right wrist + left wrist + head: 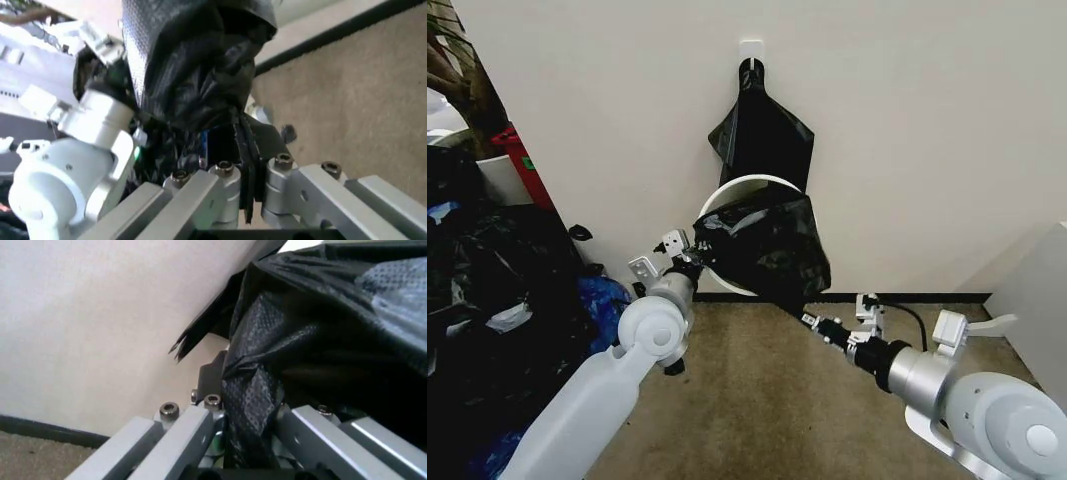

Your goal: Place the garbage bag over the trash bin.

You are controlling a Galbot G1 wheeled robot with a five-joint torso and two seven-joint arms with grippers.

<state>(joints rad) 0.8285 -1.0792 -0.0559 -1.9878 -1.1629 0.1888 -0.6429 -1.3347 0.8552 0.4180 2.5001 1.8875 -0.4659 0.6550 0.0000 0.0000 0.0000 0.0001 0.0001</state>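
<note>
The trash bin (730,203), a round white bucket, stands against the wall with its rim showing as a white arc. The garbage bag (772,245), glossy black and crinkled, is stretched across the bin's front and lower rim. My left gripper (695,262) is shut on the bag's left edge beside the bin. In the left wrist view the bag (313,330) runs down between that gripper's (248,437) fingers. My right gripper (810,318) is shut on the bag's lower right corner, below the bin. The right wrist view shows the bag (193,65) pinched in that gripper (245,192).
Flat black bags (762,130) hang from a white hook (751,47) right above the bin. A heap of stuffed black sacks (487,300), a blue bag (602,298) and a red container (525,165) crowd the left. A white cabinet (1042,290) stands at the right. Brown carpet (757,410) lies in front.
</note>
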